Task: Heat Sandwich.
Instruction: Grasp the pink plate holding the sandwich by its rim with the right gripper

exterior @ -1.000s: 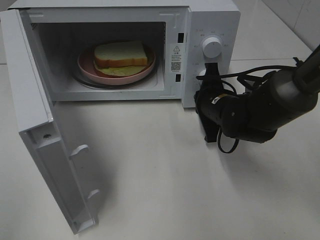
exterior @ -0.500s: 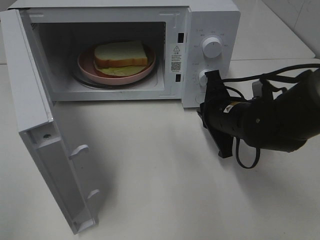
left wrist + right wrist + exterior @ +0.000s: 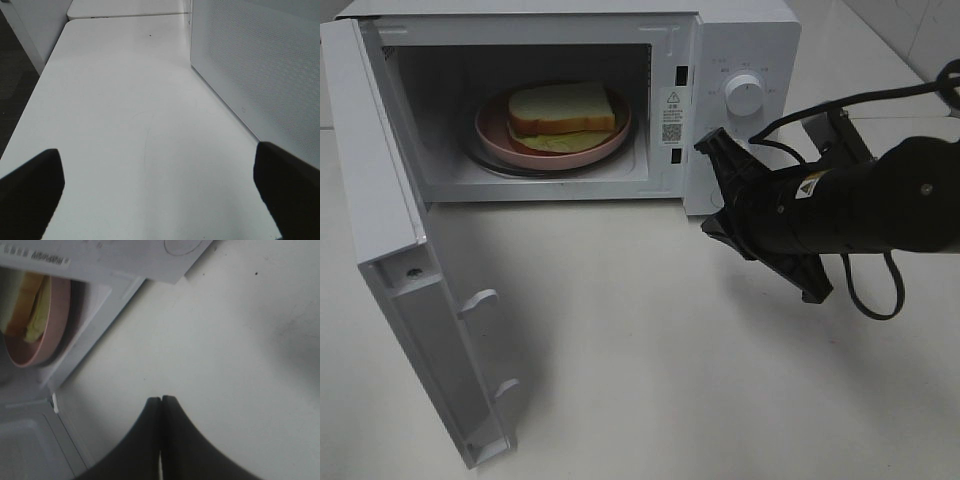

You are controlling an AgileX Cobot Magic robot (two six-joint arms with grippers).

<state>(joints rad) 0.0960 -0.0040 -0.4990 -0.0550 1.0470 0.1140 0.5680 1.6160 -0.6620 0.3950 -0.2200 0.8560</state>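
Observation:
The sandwich [image 3: 562,108] lies on a round pink plate [image 3: 492,130] inside the white microwave [image 3: 745,40], whose door [image 3: 390,220] stands swung wide to the left. The right wrist view catches the sandwich [image 3: 27,300] and plate [image 3: 57,320] edge-on. My right gripper [image 3: 711,226] is shut and empty. It hovers over the table just in front of the control panel, with its fingertips [image 3: 161,402] pressed together. My left gripper [image 3: 160,195] is open with nothing between its fingers [image 3: 30,185]; the exterior view does not show it.
The upper knob [image 3: 744,95] shows on the control panel; my right arm covers the lower one. Black cables [image 3: 880,290] loop off the right arm. A perforated white wall of the microwave [image 3: 260,70] stands beside my left gripper. The white tabletop [image 3: 650,360] runs to the front.
The right arm has swung up and rightward and rotated, so its gripper bar now slants across the lower control panel. The gripper stayed shut. Sandwich, plate and door have not moved.

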